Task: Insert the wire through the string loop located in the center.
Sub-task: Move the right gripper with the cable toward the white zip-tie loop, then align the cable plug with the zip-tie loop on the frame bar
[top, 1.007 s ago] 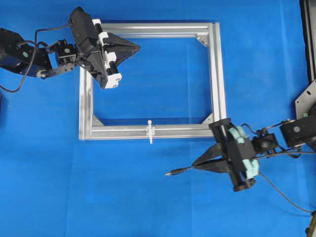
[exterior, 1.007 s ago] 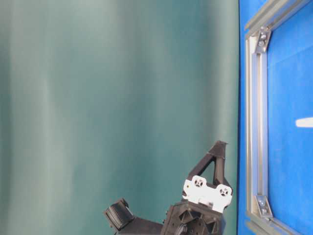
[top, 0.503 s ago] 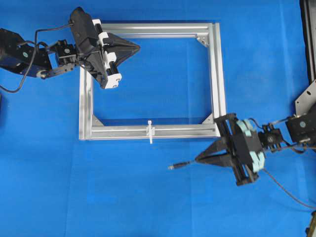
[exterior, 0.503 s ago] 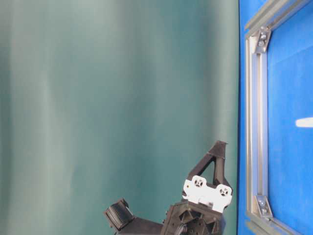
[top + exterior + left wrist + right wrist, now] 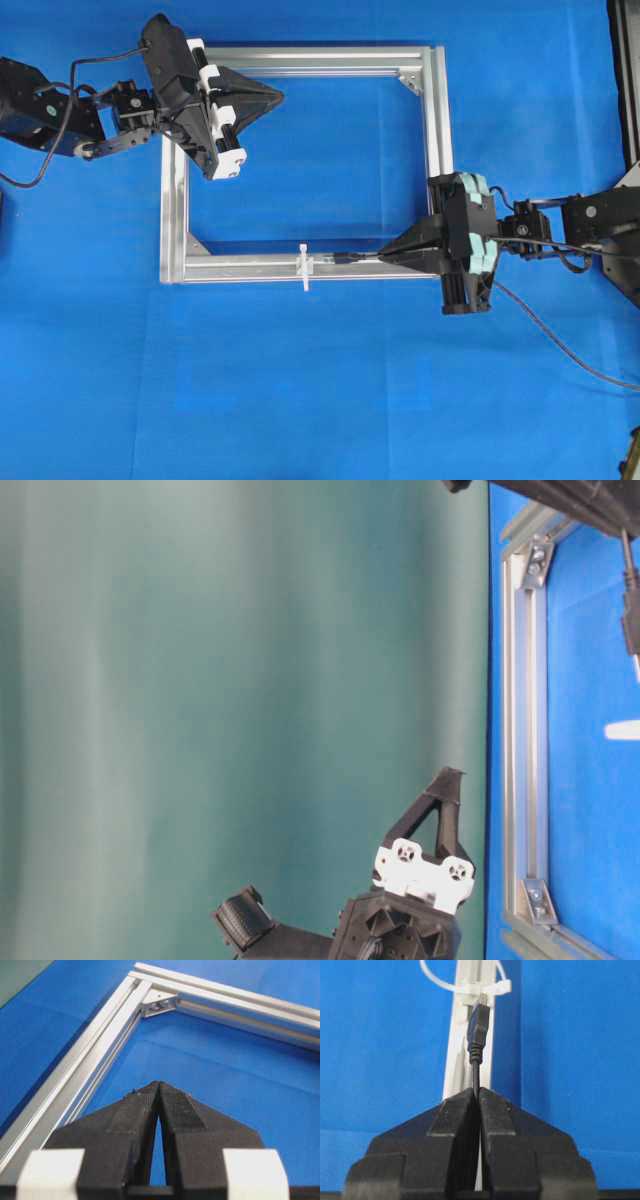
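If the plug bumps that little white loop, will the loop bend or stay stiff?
The string loop looks thin with curling tails, so it probably flexes. Tied round the frame bar, it likely won't slide far. The wire sticks out straight, so its short end seems fairly stiff.

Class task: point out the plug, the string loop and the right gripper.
plug point(image 5: 480, 1024): right wrist view, on its dark body.
string loop point(image 5: 305, 266): overhead view, on its white middle at the bar.
right gripper point(image 5: 383, 257): overhead view, at its fingertips.
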Available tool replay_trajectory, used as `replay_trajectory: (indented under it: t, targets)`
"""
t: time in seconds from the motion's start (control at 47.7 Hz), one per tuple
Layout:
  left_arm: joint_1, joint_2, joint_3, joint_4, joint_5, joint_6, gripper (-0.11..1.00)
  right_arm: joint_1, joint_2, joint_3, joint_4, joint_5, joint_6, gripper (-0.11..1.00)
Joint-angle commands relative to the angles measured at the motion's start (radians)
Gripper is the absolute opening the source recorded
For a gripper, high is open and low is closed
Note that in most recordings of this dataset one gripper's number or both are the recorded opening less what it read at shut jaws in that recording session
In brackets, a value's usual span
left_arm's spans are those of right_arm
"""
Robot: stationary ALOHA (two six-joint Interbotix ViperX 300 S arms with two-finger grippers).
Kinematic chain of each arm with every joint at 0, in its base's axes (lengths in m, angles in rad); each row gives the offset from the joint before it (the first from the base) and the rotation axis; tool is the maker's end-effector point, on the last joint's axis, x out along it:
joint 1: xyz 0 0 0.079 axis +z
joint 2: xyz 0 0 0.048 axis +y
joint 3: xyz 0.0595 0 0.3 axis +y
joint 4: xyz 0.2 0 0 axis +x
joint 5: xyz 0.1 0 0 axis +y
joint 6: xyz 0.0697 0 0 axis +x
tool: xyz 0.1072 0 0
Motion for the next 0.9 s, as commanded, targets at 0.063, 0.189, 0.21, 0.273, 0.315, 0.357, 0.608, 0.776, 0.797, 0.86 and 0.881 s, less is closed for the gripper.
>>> replay_trajectory:
  t: [0.063,0.189,0.21,0.273,0.315,0.357,0.608,0.776,0.797,0.86,0.881]
  targets:
    - [0.002,-0.029,-0.008,0.002,-0.009,0.002,0.00,-0.002,-0.008,-0.015,0.003,-0.014,-0.002,-0.03]
    - [0.002,-0.028,-0.008,0.002,-0.011,0.002,0.00,-0.002,-0.008,-0.015,0.003,-0.014,0.000,-0.03]
    - [0.002,-0.029,-0.008,0.002,-0.011,0.002,0.00,-0.002,-0.008,-0.015,0.003,-0.014,0.000,-0.03]
    - [0.002,-0.028,-0.008,0.002,-0.011,0.002,0.00,-0.002,-0.008,-0.015,0.003,-0.014,0.000,-0.03]
    - [0.002,-0.028,-0.008,0.002,-0.011,0.002,0.00,-0.003,-0.008,-0.015,0.003,-0.015,-0.002,-0.03]
    - [0.002,-0.029,-0.008,0.002,-0.011,0.002,0.00,-0.002,-0.008,-0.015,0.003,-0.015,0.000,-0.03]
    - [0.002,-0.028,-0.009,0.002,-0.011,0.002,0.00,-0.002,-0.008,-0.015,0.003,-0.017,-0.002,-0.03]
    - [0.002,-0.028,-0.008,0.002,-0.011,0.002,0.00,-0.002,-0.008,-0.015,0.003,-0.017,0.000,-0.03]
    - [0.002,-0.028,-0.008,0.002,-0.011,0.002,0.00,-0.002,-0.008,-0.015,0.003,-0.017,0.000,-0.03]
    - [0.002,-0.028,-0.009,0.003,-0.011,0.002,0.00,-0.002,-0.008,-0.015,0.003,-0.021,-0.002,-0.03]
    - [0.002,-0.029,-0.008,0.003,-0.011,0.002,0.00,-0.002,-0.008,-0.015,0.003,-0.023,-0.002,-0.03]
